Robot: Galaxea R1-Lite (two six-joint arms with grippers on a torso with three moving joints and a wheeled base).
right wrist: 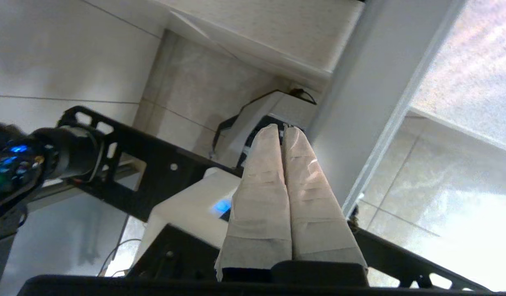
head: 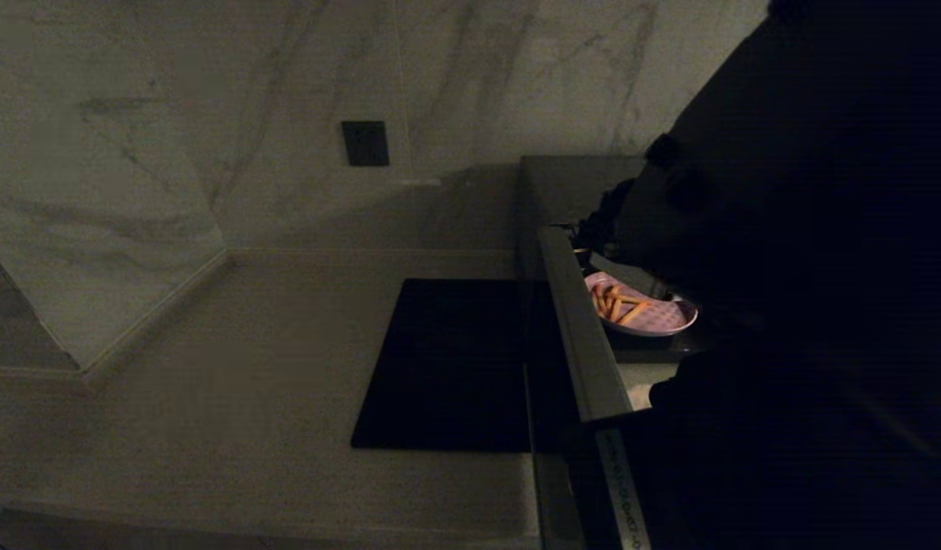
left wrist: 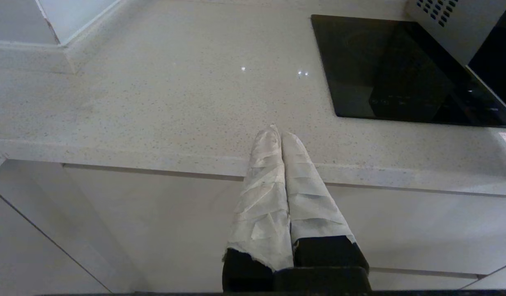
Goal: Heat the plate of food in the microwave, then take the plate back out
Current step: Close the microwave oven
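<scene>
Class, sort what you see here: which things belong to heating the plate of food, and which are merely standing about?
Belongs to the job:
- plate of food
- microwave

Just there:
- black glass cooktop
- countertop
- wall socket

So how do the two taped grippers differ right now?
The left gripper hangs by the speckled countertop's front edge, above white cabinet fronts; the right gripper points past the robot's own frame toward a tiled floor. Both have fingers wrapped in white tape, pressed together, holding nothing.

Black glass cooktop on pale speckled counter, marble wall, dark wall plate
</scene>
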